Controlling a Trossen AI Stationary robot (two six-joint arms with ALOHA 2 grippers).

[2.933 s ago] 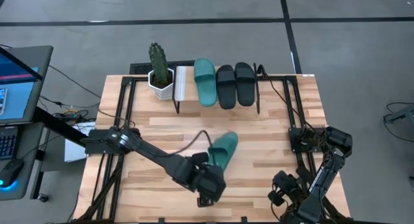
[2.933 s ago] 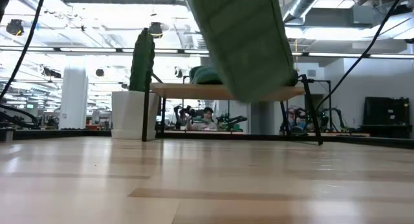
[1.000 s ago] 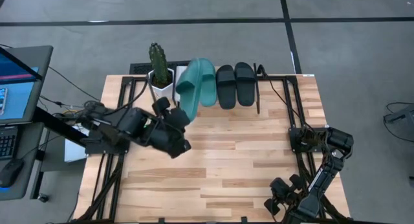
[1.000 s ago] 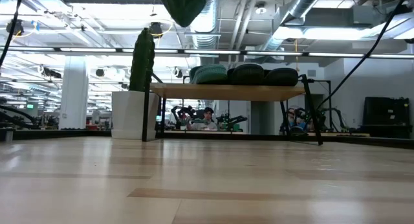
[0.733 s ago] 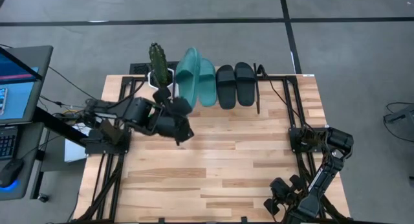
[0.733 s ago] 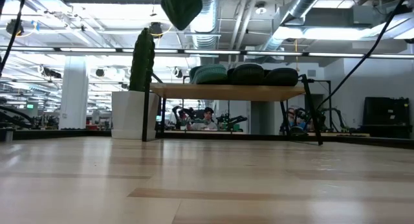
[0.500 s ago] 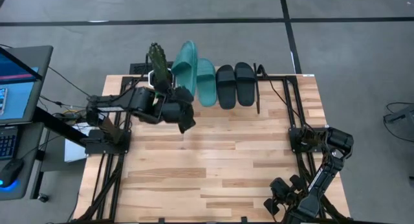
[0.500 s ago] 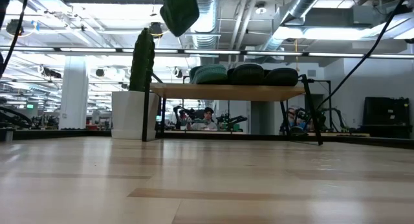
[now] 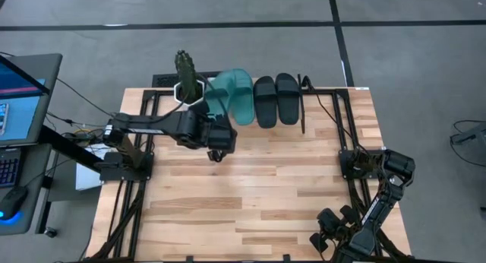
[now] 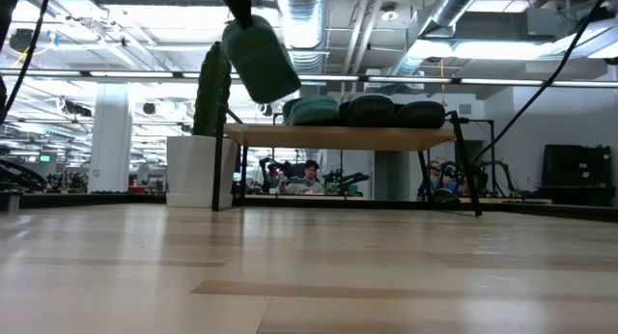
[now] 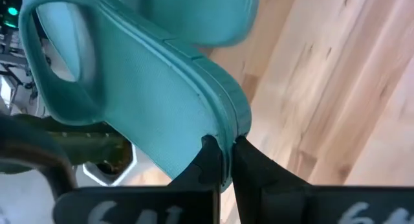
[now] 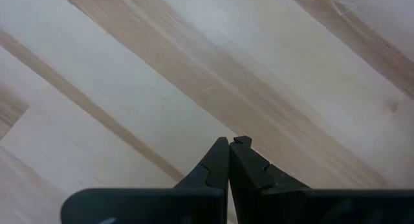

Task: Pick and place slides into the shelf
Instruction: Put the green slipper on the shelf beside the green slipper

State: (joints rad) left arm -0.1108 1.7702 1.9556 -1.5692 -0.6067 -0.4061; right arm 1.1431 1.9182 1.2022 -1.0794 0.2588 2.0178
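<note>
So: fourth slide, teal, pinched by sole edge in closed left gripper, held over shelf left end, long axis tilted. On shelf: one teal, two black. Empty slot directly below, beside cactus. Right gripper shut, empty, parked near table edge.

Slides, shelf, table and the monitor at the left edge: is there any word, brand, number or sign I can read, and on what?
None can be read.
Slides: no brand or lettering shows.
Shelf: no label.
Monitor: something is displayed, too small to read.
Left gripper: pale marks on its body, too blurred to read.
</note>
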